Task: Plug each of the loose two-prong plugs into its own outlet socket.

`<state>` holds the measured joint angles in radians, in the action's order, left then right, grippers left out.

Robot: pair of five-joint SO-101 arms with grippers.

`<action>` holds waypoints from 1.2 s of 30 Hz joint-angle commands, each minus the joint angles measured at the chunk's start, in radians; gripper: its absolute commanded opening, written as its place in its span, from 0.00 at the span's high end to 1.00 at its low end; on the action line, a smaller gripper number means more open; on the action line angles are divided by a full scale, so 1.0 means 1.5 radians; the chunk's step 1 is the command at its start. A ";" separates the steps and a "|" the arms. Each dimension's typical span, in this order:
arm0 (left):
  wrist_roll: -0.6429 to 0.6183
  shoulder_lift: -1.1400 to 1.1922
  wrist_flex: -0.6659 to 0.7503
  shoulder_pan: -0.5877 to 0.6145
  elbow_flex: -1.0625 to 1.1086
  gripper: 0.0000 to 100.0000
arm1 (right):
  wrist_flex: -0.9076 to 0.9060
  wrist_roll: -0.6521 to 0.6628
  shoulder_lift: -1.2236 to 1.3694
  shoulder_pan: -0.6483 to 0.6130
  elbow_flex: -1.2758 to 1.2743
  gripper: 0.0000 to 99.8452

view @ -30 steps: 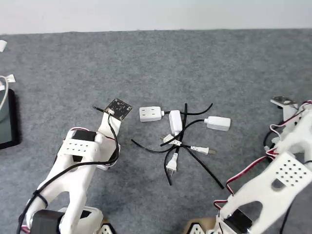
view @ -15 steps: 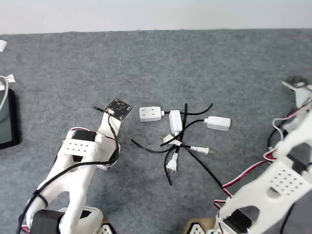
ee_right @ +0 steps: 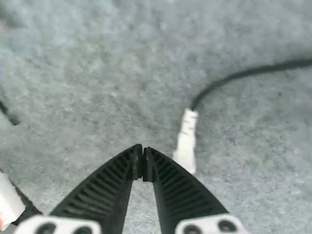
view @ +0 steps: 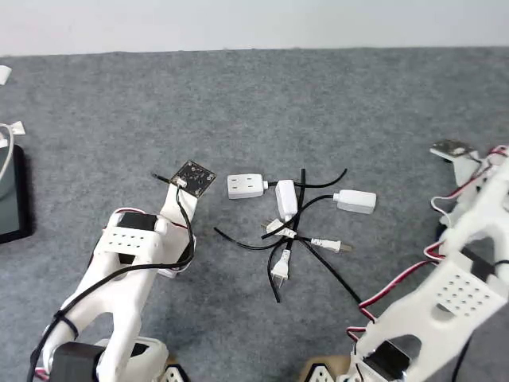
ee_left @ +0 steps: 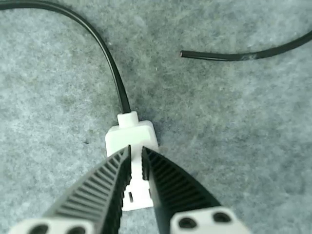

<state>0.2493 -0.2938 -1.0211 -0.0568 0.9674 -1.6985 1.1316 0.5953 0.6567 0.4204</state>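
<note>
Left gripper [ee_left: 135,151], nearly closed and empty, hovers over a socket [ee_left: 131,136], right gripper [ee_right: 142,148] likewise beside a plug [ee_right: 185,146], apparently lining up grasps.

Left end effector [ee_left: 135,158] nearly closed; right end effector [ee_right: 142,163] closed.
</note>
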 commanded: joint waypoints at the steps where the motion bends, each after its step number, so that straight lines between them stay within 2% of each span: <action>1: 0.005 0.006 -0.018 0.019 0.065 0.99 | 0.030 0.011 -0.028 0.036 0.004 0.99; 8: 0.005 0.006 -0.018 0.019 0.065 0.99 | 0.081 0.046 0.053 0.065 0.009 0.99; 17: 0.005 0.006 -0.018 0.020 0.065 0.99 | 0.141 0.050 0.064 0.102 0.008 0.99; 22: 0.005 0.006 -0.018 0.020 0.065 0.99 | 0.145 0.083 0.068 0.125 0.005 0.99; 36: 0.005 0.006 -0.018 0.020 0.065 0.99 | 0.131 0.060 0.065 0.095 0.008 0.99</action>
<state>0.2493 -0.2938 -1.0211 -0.0552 0.9674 -1.4853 1.2421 0.6966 0.8255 0.4327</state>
